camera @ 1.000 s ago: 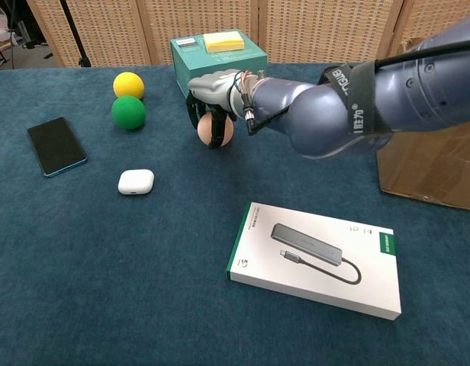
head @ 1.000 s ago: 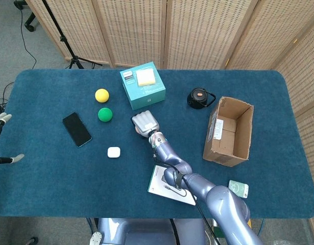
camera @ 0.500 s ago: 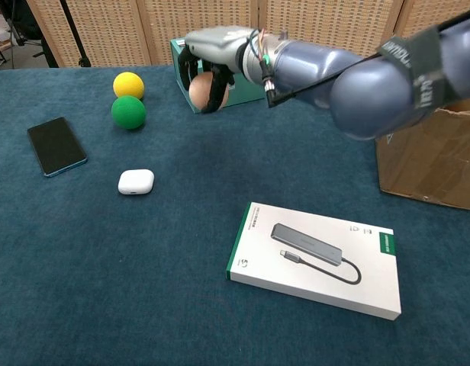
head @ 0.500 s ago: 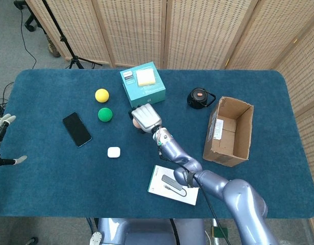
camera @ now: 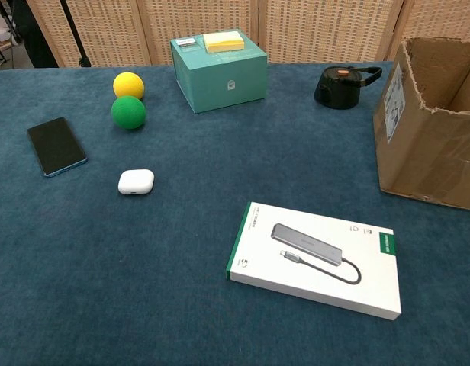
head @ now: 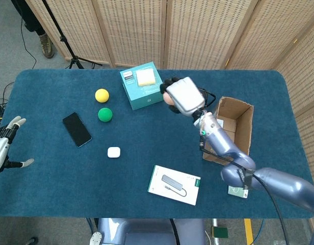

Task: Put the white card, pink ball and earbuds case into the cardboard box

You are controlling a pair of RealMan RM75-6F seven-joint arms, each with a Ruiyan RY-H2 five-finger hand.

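The right hand [head: 183,97] is raised above the table [head: 55,168], its fingers wrapped round the pink ball [head: 169,98], of which only a sliver shows; the cardboard box [head: 229,131] lies to the hand's right and slightly nearer the robot, its open top facing up, long axis running front to back; nothing shows inside it but its own flaps; the earbuds case [head: 113,152] sits well to the left, nearer the left hand [head: 4,148], which hangs at the table's edge with fingers spread, holding nothing; the white card cannot be picked out with certainty.
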